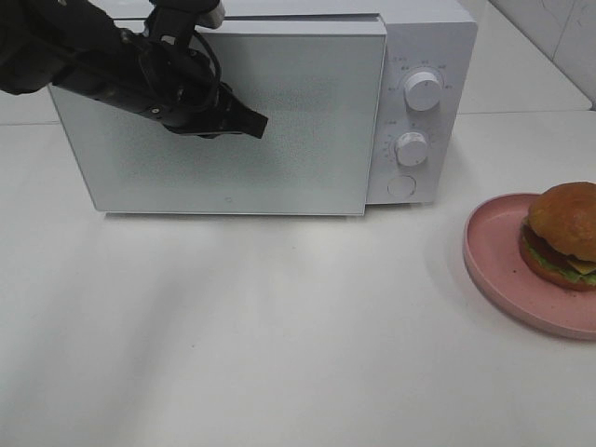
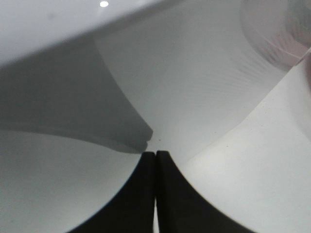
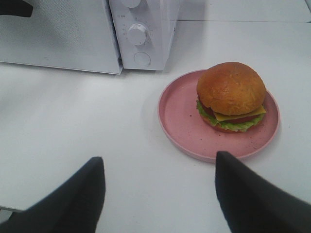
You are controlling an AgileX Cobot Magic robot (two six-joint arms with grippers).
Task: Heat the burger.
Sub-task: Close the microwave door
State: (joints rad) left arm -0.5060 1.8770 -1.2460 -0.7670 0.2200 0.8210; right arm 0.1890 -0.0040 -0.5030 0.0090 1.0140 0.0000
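Heating has not begun — the microwave door is closed and the burger sits on its pink plate on the desk, right of the microwave. The left gripper, pinched shut and empty, hovers at the door; the right gripper is spread wide — nothing held — near the plate.
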